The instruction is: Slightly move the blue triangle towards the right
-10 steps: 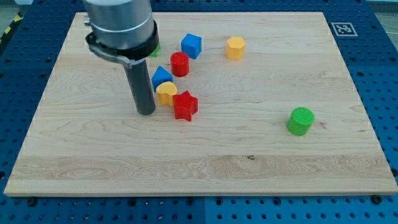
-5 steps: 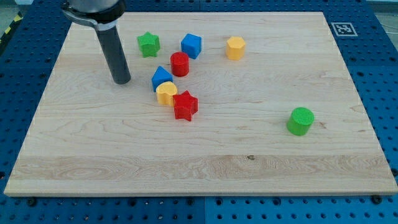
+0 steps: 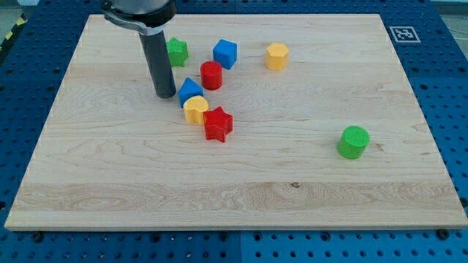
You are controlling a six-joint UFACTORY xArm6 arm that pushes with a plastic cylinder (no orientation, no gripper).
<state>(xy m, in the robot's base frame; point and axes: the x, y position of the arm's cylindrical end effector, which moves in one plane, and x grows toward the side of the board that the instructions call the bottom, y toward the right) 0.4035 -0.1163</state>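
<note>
The blue triangle [image 3: 191, 90] lies on the wooden board [image 3: 292, 161], left of centre near the view's top. My tip [image 3: 165, 95] stands just to its left, a small gap away, at about the same height in the view. A yellow block [image 3: 195, 109] touches the triangle from below, and a red star [image 3: 217, 123] sits against that yellow block. A red cylinder [image 3: 211, 75] stands just up and right of the triangle.
A green star [image 3: 176, 51] is partly hidden behind the rod. A blue cube [image 3: 225, 53] and a yellow hexagon [image 3: 276, 55] lie near the view's top. A green cylinder [image 3: 354, 142] stands alone at the right.
My tip swung from beside the yellow block up and left, then came back right; it now stands close to the blue triangle's left side. No block has moved.
</note>
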